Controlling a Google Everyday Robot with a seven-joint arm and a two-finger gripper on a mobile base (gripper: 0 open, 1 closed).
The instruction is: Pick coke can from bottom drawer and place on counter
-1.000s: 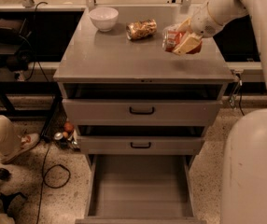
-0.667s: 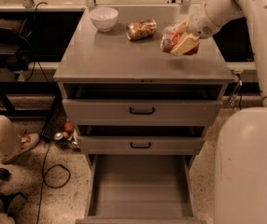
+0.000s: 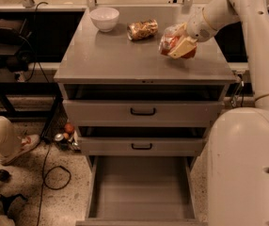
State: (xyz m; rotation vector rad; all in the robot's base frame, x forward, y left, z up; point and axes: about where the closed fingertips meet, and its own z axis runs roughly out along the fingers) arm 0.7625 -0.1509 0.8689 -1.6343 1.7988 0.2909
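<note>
The coke can (image 3: 166,44), red, is held at a tilt in my gripper (image 3: 178,46) over the right part of the counter (image 3: 111,55). The cream fingers (image 3: 184,46) are closed around it. I cannot tell whether the can touches the counter's surface. The bottom drawer (image 3: 141,187) is pulled out at the front and its grey floor is bare. The two upper drawers with black handles are slightly open.
A white bowl (image 3: 104,18) and a gold-brown snack bag (image 3: 142,29) sit at the back of the counter. My white base (image 3: 247,168) stands right of the cabinet. A person's leg and shoe (image 3: 12,142), cables and small items (image 3: 64,133) are on the floor at left.
My gripper with the can has shifted slightly to the left and down over the counter. Nothing else has moved.
</note>
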